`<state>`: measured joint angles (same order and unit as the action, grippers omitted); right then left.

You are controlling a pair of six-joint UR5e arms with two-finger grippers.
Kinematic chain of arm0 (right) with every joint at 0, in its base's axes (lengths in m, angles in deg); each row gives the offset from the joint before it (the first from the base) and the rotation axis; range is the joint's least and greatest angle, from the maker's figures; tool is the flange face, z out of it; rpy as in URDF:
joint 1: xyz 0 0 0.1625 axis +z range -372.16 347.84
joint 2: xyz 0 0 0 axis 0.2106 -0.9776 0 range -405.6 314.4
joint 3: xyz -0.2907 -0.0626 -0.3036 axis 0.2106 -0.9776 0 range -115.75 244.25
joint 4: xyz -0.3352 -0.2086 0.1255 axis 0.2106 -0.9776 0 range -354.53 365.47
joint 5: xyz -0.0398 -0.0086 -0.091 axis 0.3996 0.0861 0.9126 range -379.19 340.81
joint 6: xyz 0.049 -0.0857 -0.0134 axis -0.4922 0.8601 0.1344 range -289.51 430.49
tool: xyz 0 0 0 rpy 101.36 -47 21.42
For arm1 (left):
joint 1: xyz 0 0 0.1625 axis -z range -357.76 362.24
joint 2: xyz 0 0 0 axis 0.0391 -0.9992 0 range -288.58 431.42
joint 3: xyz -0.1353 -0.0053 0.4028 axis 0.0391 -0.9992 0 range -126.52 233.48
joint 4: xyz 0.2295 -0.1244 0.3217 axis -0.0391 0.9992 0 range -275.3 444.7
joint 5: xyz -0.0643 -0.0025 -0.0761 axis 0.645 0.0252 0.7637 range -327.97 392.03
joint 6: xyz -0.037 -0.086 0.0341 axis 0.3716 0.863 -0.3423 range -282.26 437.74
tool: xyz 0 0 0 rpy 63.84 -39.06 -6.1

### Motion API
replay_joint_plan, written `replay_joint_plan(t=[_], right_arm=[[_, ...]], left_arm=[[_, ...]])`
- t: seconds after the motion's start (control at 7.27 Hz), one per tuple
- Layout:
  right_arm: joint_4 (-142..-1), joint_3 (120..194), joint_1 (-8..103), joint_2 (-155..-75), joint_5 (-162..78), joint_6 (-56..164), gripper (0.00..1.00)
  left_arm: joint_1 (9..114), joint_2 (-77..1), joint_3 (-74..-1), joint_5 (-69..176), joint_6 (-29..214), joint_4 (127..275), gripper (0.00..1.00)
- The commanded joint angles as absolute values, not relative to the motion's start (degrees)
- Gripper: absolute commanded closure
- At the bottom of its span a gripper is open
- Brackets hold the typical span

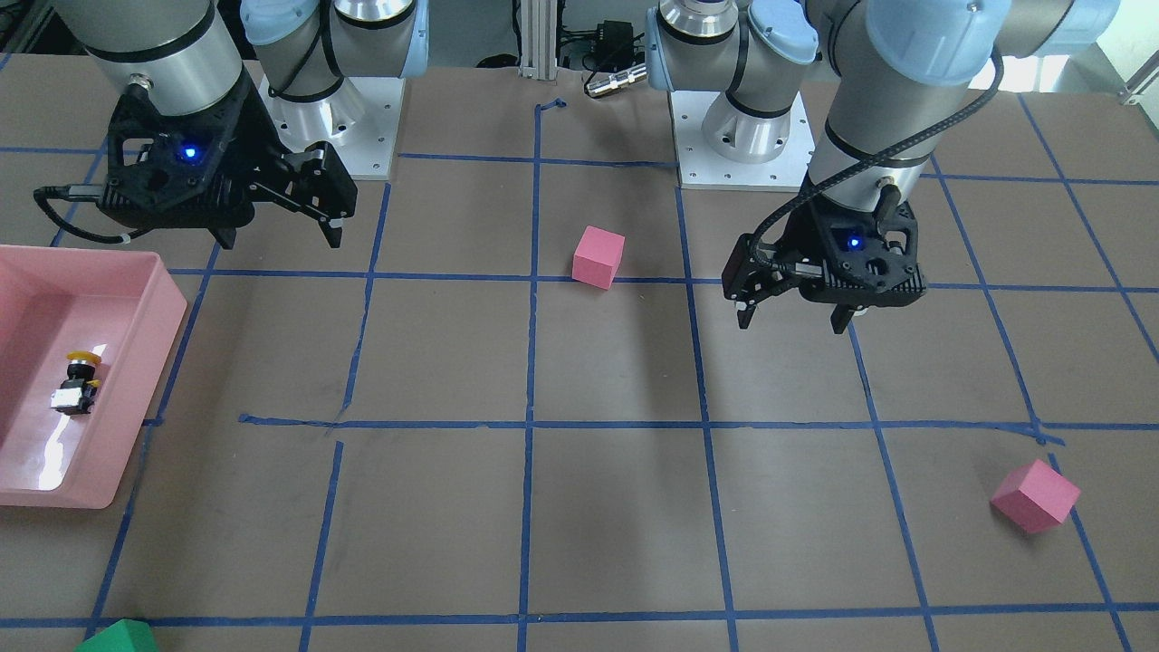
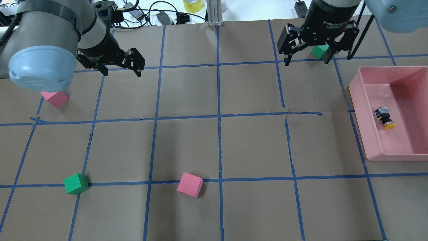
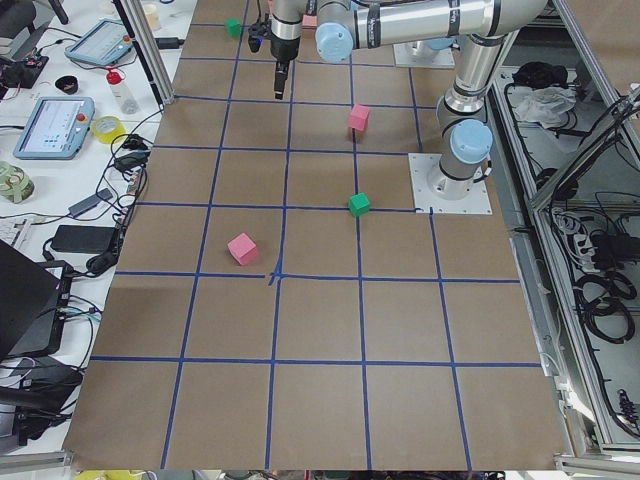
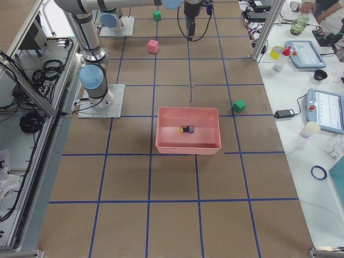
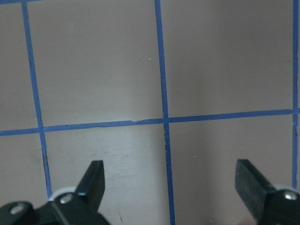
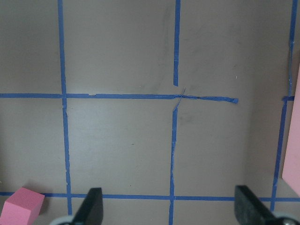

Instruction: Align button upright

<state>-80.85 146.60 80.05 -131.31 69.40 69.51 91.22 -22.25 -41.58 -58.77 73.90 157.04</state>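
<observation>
The button [image 1: 77, 380] lies on its side inside the pink bin [image 1: 167, 312], its yellow cap pointing toward the robot and its grey-white base away. It also shows in the overhead view [image 2: 384, 117] and the right side view [image 4: 186, 129]. My right gripper [image 2: 306, 61] hangs open and empty above the table, beyond the bin's far left corner [image 1: 281, 240]. My left gripper [image 2: 122, 68] is open and empty over bare table on the other side [image 1: 792, 319]. Both wrist views show spread fingers [image 5: 93, 180] [image 6: 93, 201] over taped paper.
The bin [image 2: 359, 120] sits at the table's right edge. A pink cube [image 2: 190, 184] and a green cube [image 2: 76, 183] lie near the robot. Another pink cube [image 2: 55, 98] sits under the left arm. A second green cube [image 2: 320, 51] lies behind the right gripper.
</observation>
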Motion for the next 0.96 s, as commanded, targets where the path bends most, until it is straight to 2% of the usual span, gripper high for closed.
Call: replay_joint_plan(t=[0.0, 0.41, 0.83], right_arm=[[-80.92, 146.69, 80.04, -131.20, 69.40, 70.22, 0.00], [-80.40, 146.61, 79.95, -131.46, 70.53, 70.14, 0.00], [-80.49, 146.61, 78.90, -131.20, 69.58, 71.19, 0.00]], left_arm=[[89.52, -20.69, -41.08, -59.03, 73.96, 159.58, 0.00], [89.52, -18.33, -39.95, -60.70, 81.72, 174.12, 0.00], [89.95, -18.23, -40.47, -64.36, 84.95, 179.86, 0.00]])
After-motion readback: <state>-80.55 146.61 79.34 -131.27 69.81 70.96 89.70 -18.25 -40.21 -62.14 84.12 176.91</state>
